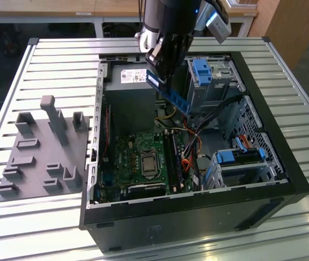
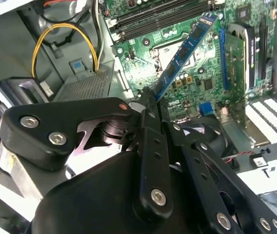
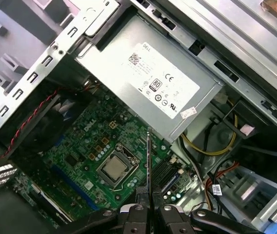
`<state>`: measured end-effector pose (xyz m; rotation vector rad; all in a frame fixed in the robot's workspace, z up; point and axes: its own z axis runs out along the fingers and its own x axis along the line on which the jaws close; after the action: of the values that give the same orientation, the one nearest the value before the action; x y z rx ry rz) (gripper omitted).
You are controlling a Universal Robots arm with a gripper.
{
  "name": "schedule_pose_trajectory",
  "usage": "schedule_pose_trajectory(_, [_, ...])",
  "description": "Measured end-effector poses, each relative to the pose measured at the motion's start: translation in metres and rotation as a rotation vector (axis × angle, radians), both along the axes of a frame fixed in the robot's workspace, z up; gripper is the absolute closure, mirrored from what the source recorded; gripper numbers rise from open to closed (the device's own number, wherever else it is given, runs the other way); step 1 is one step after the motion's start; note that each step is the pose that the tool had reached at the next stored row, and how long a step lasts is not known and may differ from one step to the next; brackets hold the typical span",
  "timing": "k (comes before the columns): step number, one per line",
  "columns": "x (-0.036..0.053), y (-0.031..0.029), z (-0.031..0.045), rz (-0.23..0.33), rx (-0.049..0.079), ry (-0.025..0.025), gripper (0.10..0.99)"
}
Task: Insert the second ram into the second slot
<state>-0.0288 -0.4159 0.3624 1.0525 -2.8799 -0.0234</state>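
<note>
Slatted metal table (image 1: 29, 70): its edges run out of the exterior view.

Open computer case (image 1: 285, 179) lies on its side on the table. The near wall hides the lower edge of the interior.

Robot arm (image 1: 168, 24) hangs over the case's far half. Its upper part is cut off, and its dark body covers part of the power supply (image 1: 124, 81) and a drive cage.

Grey moulded fixture (image 1: 40, 152) on the table at the exterior view's left, beside the case and apart from it.

Motherboard (image 1: 138, 157) on the case floor, with a processor in the socket (image 3: 116, 168) and no cooler on it. The black memory slots (image 1: 172, 155) are beside the socket. I cannot tell whether any is filled.

Blue drive-bay latches (image 1: 203, 70) at the exterior view's right, one beside the arm, others in front of it.

Gripper (image 2: 150, 97): fingers pinched tight on one end of the second ram (image 2: 182, 56), so that end is hidden. The stick is held tilted in the air above the board, clear of the slots. Seen edge-on in the first wrist view. A white label can be made out.

Yellow cables (image 2: 65, 29) loop near the power supply, and a tangle of wires lies between the slots and the drive cages.
</note>
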Motion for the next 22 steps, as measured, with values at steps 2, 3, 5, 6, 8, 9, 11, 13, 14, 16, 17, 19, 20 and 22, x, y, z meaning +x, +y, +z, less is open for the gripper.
schedule_pose_trajectory(2, [0.0000,0.0000,-0.0002,-0.020,0.000,0.0000,0.949])
schedule_pose_trajectory(3, [0.0000,-0.0002,-0.0003,-0.027,0.000,0.0000,0.949])
schedule_pose_trajectory(5, [0.0000,-0.0004,-0.0005,-0.031,0.000,-0.0001,0.949])
schedule_pose_trajectory(6, [0.0000,-0.0005,-0.0005,-0.031,0.000,0.0000,0.949])
schedule_pose_trajectory(8, [0.0000,-0.0006,-0.0006,-0.031,0.000,0.0001,0.949])
schedule_pose_trajectory(9, [0.0000,-0.0006,-0.0007,-0.031,0.000,0.0001,0.949])
schedule_pose_trajectory(11, [0.0001,-0.0006,-0.0009,-0.031,0.000,0.0012,0.949])
schedule_pose_trajectory(13, [0.0001,-0.0006,-0.0010,-0.031,0.000,0.0012,0.949])
schedule_pose_trajectory(14, [0.0001,-0.0006,-0.0011,-0.031,0.000,0.0012,0.949])
schedule_pose_trajectory(16, [0.0000,-0.0006,-0.0012,-0.031,0.000,0.0012,0.949])
schedule_pose_trajectory(17, [0.0000,-0.0006,-0.0013,-0.031,0.000,0.0012,0.949])
schedule_pose_trajectory(19, [0.0000,-0.0006,-0.0013,-0.034,0.000,0.0012,0.949])
schedule_pose_trajectory(20, [0.0000,-0.0006,-0.0014,-0.036,0.000,0.0012,0.949])
schedule_pose_trajectory(22, [0.0000,-0.0006,-0.0014,-0.039,0.000,0.0012,0.949])
